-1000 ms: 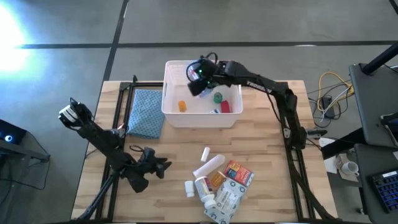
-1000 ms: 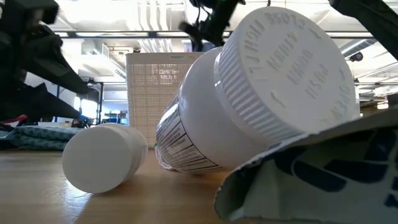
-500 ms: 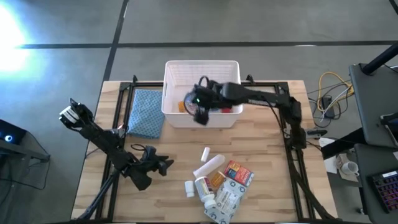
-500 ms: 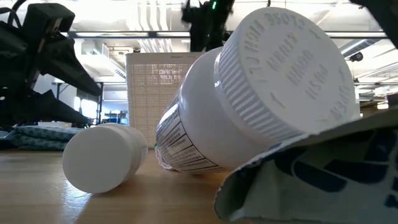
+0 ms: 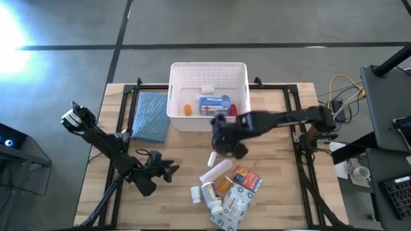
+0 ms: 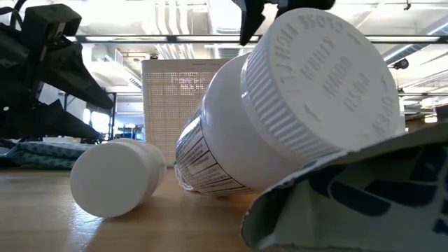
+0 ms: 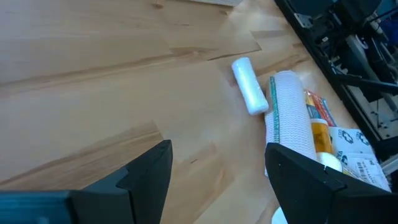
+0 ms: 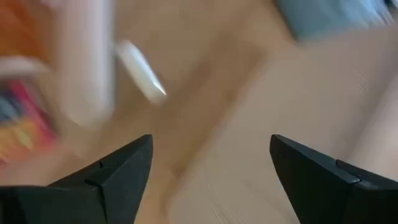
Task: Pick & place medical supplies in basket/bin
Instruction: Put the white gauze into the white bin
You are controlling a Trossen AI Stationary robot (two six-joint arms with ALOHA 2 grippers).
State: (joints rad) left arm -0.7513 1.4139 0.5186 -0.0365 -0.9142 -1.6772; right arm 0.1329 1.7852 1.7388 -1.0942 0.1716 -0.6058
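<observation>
The white bin sits at the far middle of the wooden table, and inside it I can see a blue-and-white first-aid box, a small orange item, something red and a small white piece. The remaining supplies lie in a heap near the front edge: a white roll, a small white tube, an orange box, a white pill bottle and a grey-white pack. In the low view a pill bottle's ribbed cap fills the foreground.

The right gripper hovers between bin and heap, its fingers spread wide with nothing between them. The left gripper hangs low to the left of the heap, its fingers parted and empty. A blue cloth lies left of the bin.
</observation>
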